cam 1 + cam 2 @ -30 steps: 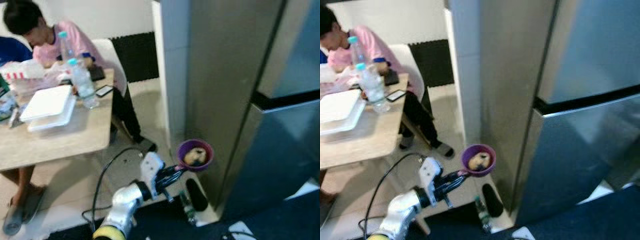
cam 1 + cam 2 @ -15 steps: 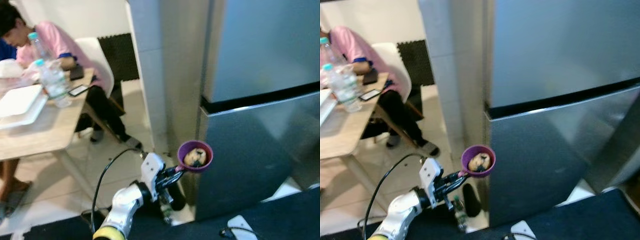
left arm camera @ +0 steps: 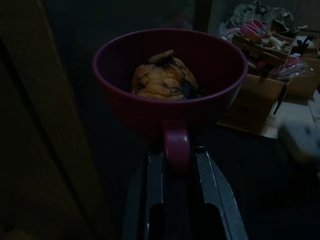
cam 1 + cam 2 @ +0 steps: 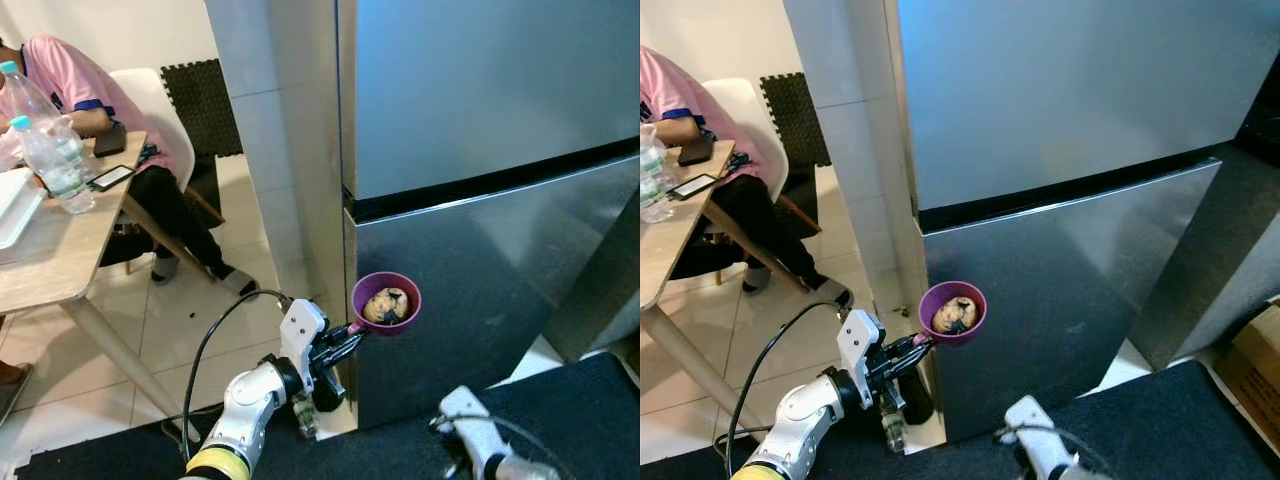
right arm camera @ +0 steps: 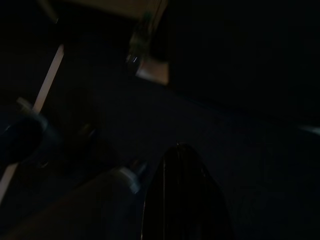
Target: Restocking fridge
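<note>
The left end effector (image 4: 345, 340) is clamped on the handle of a purple cup (image 4: 386, 302) holding food, just short of the closed fridge (image 4: 480, 250) ahead. A tilt could spill it; advancing could bump the door. The right end effector's (image 5: 182, 190) opening can't be told.

Fridge (image 4: 480, 150) stands ahead, at right. Cup (image 4: 386, 303) sits just before the fridge's lower door, at its left edge, held by the handle in the left gripper (image 4: 345, 340); food (image 3: 162, 80) lies in the cup. Table (image 4: 50, 265) is far left, bottles (image 4: 45, 160) on it. A person (image 4: 110, 110) sits behind the table. Right arm (image 4: 480, 445) hangs low, right of the left arm.
</note>
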Tool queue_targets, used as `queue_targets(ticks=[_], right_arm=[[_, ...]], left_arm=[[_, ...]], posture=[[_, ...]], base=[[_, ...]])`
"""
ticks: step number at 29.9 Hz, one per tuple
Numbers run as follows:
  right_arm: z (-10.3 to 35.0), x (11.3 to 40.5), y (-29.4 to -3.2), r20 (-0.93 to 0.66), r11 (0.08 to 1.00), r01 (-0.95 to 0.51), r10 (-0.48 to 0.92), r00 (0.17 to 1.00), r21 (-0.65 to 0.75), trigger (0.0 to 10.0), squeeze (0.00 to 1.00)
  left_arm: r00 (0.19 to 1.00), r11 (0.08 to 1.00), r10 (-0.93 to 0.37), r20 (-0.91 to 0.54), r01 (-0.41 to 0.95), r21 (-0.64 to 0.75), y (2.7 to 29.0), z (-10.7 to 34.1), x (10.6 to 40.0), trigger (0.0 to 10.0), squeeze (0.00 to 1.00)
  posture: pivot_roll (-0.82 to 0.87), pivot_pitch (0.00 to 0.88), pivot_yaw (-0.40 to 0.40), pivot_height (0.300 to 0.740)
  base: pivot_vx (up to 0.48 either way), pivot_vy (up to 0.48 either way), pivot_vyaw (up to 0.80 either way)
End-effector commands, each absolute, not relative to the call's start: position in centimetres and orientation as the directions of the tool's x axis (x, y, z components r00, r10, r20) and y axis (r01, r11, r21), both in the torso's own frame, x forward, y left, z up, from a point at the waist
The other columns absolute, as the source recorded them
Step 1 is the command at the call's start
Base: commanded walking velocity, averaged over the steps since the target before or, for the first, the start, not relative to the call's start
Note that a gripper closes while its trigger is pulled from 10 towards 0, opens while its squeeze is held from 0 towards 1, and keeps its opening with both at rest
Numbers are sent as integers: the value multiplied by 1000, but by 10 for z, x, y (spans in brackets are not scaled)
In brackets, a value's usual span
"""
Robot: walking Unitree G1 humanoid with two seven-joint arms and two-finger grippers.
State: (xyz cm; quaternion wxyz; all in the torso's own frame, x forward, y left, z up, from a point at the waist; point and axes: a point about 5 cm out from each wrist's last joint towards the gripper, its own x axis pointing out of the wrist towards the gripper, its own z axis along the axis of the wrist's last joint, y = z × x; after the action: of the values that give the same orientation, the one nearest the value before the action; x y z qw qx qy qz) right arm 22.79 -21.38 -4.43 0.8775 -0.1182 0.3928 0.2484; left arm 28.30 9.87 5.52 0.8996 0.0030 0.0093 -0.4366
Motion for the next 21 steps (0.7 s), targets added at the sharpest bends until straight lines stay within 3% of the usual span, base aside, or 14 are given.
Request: queue_targets(ticks=[1,4,5,6,15,21], right_arm=[[-22,250,-212,-645,813,-580,473,600,56,10000,0],[-6,262,-213,-575,769,-630,566,591,109,10000,0],[2,267,-215,-551,742,-659,604,576,124,10000,792],[13,273,-216,-516,706,-695,650,557,139,10000,1000],[70,290,-229,-355,471,-868,847,396,156,10000,1000],[144,308,-225,-112,356,-934,929,354,4,10000,1000]], left_arm=[[640,640,-767,-39,768,16,111,52,282,10000,0],[638,638,-768,-51,770,20,113,50,281,10000,0],[642,642,-765,-52,766,18,116,50,281,10000,0],[652,652,-756,-60,758,20,120,48,281,10000,0],[716,719,-688,-119,694,17,163,41,278,10000,0],[685,694,-714,-145,720,-12,197,48,274,10000,0]], posture=[[-10,22,46,740],[-10,21,45,740],[-12,23,46,740],[-12,23,46,740],[-13,26,42,740],[-13,26,42,740]], base=[[0,0,0],[0,0,0],[0,0,0],[0,0,0],[0,0,0],[0,0,0]])
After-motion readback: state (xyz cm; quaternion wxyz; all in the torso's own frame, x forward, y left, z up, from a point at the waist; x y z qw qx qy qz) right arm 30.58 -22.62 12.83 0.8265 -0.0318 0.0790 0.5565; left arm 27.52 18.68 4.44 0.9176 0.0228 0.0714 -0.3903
